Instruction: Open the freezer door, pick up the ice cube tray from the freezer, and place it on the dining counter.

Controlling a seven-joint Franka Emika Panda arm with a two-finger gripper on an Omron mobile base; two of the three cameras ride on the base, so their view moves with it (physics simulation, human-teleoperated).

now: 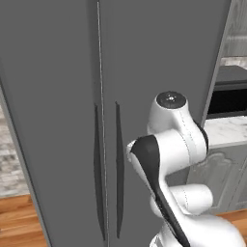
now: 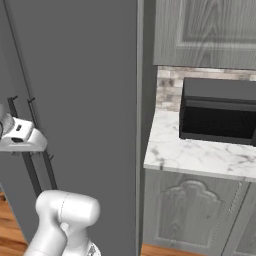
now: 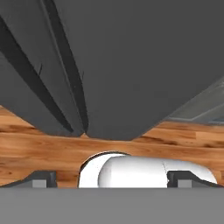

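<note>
The freezer door point(image 1: 48, 120) is the left dark grey panel and stands shut, with its slim bar handle point(image 1: 98, 169) along the centre seam. The twin panel point(image 1: 159, 58) sits to its right. In the hand view the camera looks down the two doors, with the freezer door's handle point(image 3: 38, 83) on the left. My gripper point(image 3: 113, 179) is open, its fingertips point(image 3: 41, 178) wide apart with nothing between them. My hand point(image 2: 20, 132) hovers in front of the handles at about their top ends, apart from them. The ice cube tray is hidden behind the shut door. The dining counter is out of view.
Right of the fridge runs a marble wall counter point(image 2: 200, 155) over grey cabinets point(image 2: 190, 210), with a black microwave point(image 2: 220, 112) on it and an upper cabinet point(image 2: 205, 30) above. Wooden floor point(image 3: 43, 148) lies below. My own arm point(image 1: 173, 144) rises in front of the right panel.
</note>
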